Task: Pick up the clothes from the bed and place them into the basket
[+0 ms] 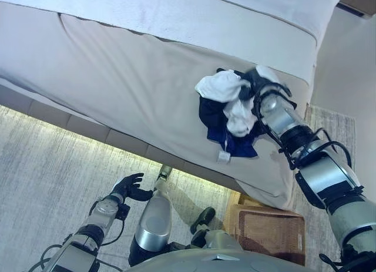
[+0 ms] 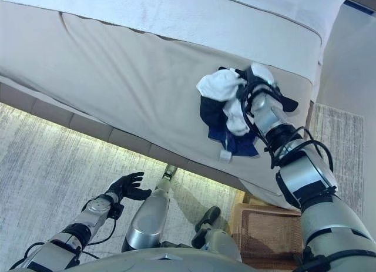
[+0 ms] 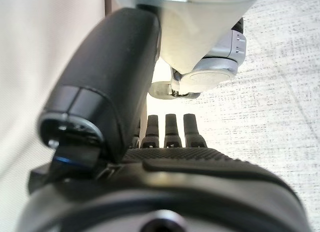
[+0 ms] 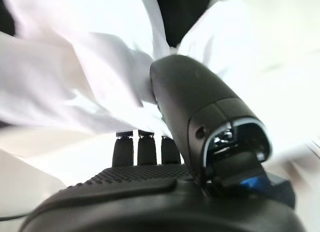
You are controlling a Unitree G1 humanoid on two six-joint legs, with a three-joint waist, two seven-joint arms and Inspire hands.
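Note:
A pile of clothes lies near the right end of the beige bed [image 1: 117,78]: a white garment [image 1: 220,87] over a dark blue one [image 1: 235,144]. My right hand [image 1: 254,83] is buried in the top of the pile, and white cloth lies by its fingers. In the right wrist view the hand [image 4: 150,182] reaches into the white cloth [image 4: 75,81]. The brown wicker basket [image 1: 270,231] stands on the floor by the bed's corner, below my right arm. My left hand [image 1: 130,185] hangs open and empty low near the floor; it also shows in the left wrist view [image 3: 172,134].
A white cover [image 1: 176,13] lies along the far side of the bed. A pale woven rug [image 1: 47,154] covers the floor in front of the bed. A wall [image 1: 343,60] rises to the right of the bed's end.

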